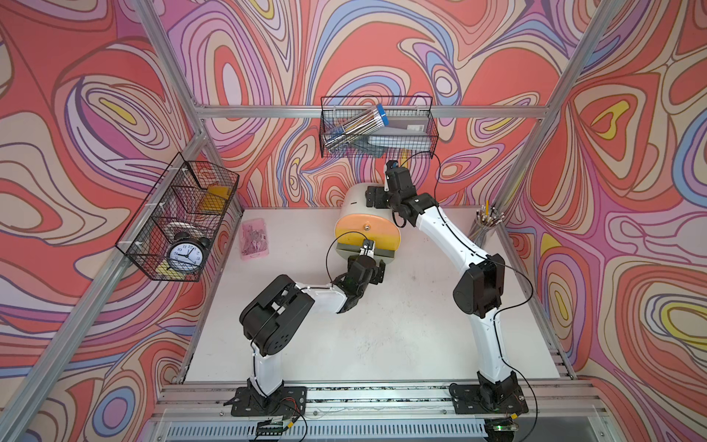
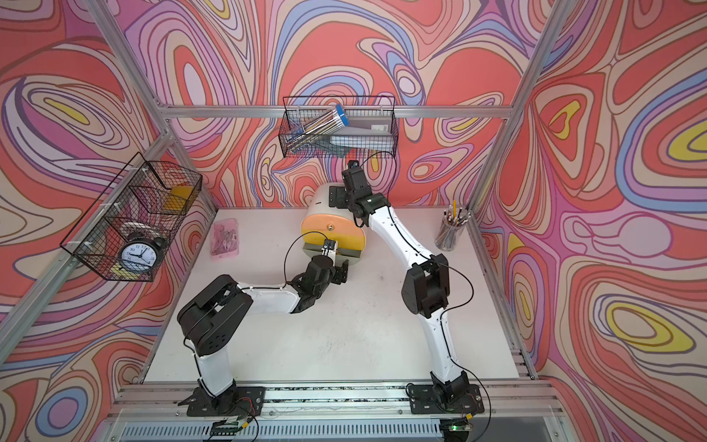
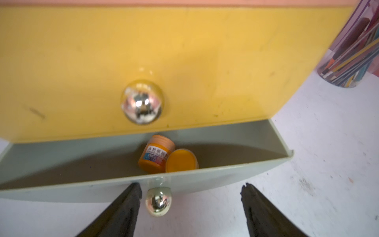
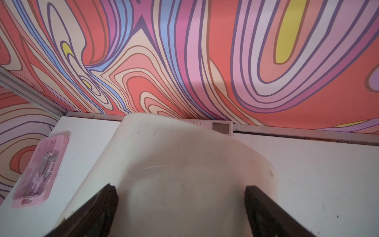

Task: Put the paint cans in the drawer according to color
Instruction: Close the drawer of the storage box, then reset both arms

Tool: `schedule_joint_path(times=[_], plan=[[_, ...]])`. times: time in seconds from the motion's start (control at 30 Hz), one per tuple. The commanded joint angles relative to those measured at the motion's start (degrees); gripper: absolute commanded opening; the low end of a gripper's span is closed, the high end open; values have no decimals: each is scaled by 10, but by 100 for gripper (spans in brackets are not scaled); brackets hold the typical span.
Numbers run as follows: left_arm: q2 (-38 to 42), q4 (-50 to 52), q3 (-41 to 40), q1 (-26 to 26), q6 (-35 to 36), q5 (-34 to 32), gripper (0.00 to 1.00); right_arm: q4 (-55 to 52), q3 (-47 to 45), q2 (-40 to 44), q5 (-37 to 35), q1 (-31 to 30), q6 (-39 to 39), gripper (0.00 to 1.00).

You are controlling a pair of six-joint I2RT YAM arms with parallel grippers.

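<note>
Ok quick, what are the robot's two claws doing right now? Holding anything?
Left gripper: open, holding nothing; the grey-green drawer's knob sits ungripped between its jaws.
Right gripper: open, holding nothing, spread over the cream chest.

The walls point(image 1: 382, 46) at the back and both sides are papered in swirling bands of coral, pink, lilac, blue, cream and yellow, and they stand behind a frame of silver aluminium bars point(image 1: 267, 111). A white desk point(image 1: 382, 325), scuffed and speckled with small dark marks, fills the booth, with slotted metal rails point(image 1: 382, 398) along its near edge. A black wire basket point(image 1: 430, 130) hangs on the back crossbar and a longer wire basket point(image 1: 145, 233) on the left-hand bar; the light is soft and even, the shadows faint.
</note>
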State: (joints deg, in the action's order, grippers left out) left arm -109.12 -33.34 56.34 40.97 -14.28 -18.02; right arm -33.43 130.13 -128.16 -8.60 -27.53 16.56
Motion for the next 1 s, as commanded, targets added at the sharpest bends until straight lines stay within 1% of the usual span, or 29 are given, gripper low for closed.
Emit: schedule_joint_path(times=[0.0,0.07,0.17,0.27,0.33,0.4,0.43,0.47,0.5,0.53,0.63,0.7,0.77,0.83,0.87,0.9,0.97], plan=[[-33,-29,38,-22,39,15,84,-113,-43,-8,14,-14,-10,98],[-51,-38,58,-31,49,16,85,-112,-53,1,21,-14,-8,98],[-68,11,99,-43,36,35,84,-114,-58,9,30,-14,-7,98],[-73,-10,105,-44,39,59,85,-115,-64,15,38,-14,-5,98],[-56,-15,97,-45,24,78,85,-114,-70,22,35,-14,-2,98],[-22,-37,66,-43,5,101,87,-113,-78,36,29,-14,0,98],[4,-44,44,-42,-8,110,91,-110,-85,48,28,-14,2,98],[28,-45,26,-42,-19,116,91,-108,-91,61,27,-14,4,98],[60,-36,4,-41,-30,120,96,-106,-99,80,26,-14,6,98],[95,-22,-18,-41,-39,123,98,-100,-113,100,24,-14,8,98],[200,41,-83,-41,-54,114,99,-72,-190,187,16,-14,8,98],[266,90,-117,-41,-49,90,99,-49,-253,246,-2,-14,3,98],[325,143,-139,-41,-32,49,99,-15,-332,315,-31,-14,-5,98],[382,195,-155,-41,-14,-23,99,38,-434,389,-76,-13,-17,98],[404,206,-162,-41,2,-55,99,67,-481,420,-102,-13,-24,98],[426,210,-167,-41,32,-95,99,101,-534,454,-143,-12,-35,98],[445,188,-171,-41,97,-189,99,216,-652,511,-230,-10,-86,98]])
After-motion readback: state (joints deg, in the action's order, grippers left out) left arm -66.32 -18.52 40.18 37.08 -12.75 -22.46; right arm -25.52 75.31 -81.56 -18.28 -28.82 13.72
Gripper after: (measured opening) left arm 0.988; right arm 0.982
